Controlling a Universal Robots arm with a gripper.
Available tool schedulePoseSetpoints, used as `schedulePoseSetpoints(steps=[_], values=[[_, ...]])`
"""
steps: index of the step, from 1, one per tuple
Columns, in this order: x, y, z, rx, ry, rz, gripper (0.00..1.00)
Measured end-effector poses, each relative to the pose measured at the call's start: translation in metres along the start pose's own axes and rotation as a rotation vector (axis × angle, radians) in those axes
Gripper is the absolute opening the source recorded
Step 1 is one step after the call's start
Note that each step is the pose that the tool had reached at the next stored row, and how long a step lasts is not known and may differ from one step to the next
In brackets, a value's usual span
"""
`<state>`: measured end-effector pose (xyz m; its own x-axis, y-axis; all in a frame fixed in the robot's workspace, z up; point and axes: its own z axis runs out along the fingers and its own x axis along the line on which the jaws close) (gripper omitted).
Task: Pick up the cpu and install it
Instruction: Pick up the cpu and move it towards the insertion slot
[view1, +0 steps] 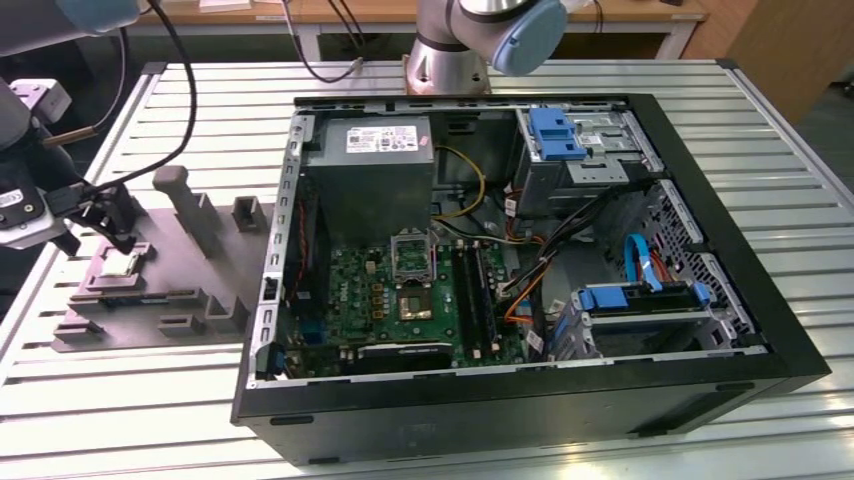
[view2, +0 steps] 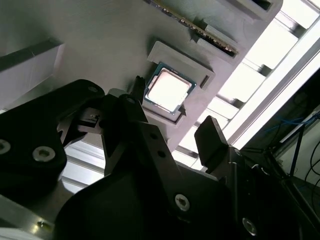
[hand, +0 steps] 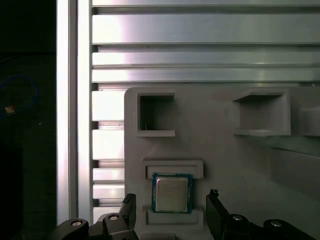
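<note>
The cpu (hand: 171, 194) lies flat in a shallow square pocket of the tray (hand: 225, 160), which sits on the bench (view1: 134, 400) at the exterior view's left. The claw (hand: 172, 196) hangs over it part open and empty, one finger on either side of the chip and, as far as we can tell, touching neither it nor the pocket.

We judge the risks to be small ones of alignment. The chip is thin, so its edges offer little to hold. If the fingers close off-centre or too high, they could tip it in the pocket or let it slip. The pocket's raised lips stand just beside the chip, and a finger coming down askew could catch on one.

The chip has a smooth, pale metal top that glares under the light, framed by a narrow green edge. The fingers are matt black with blunt tips. The tray is dull grey moulded plastic with square recesses and upright blocks. The bench is ribbed, shiny aluminium slats.

Right beside the tray, the black case (view1: 534, 400) lies open. Inside it, a metal-framed socket (view1: 411, 252) sits on the green board (view1: 400, 300).
</note>
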<state>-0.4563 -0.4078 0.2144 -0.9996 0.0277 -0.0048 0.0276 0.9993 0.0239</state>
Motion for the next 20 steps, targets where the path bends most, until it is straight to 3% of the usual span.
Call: schedulePoseSetpoints(steps=[20], values=[[0.0000,-0.0005,0.0088,0.0000,0.0001,-0.005,0.66]])
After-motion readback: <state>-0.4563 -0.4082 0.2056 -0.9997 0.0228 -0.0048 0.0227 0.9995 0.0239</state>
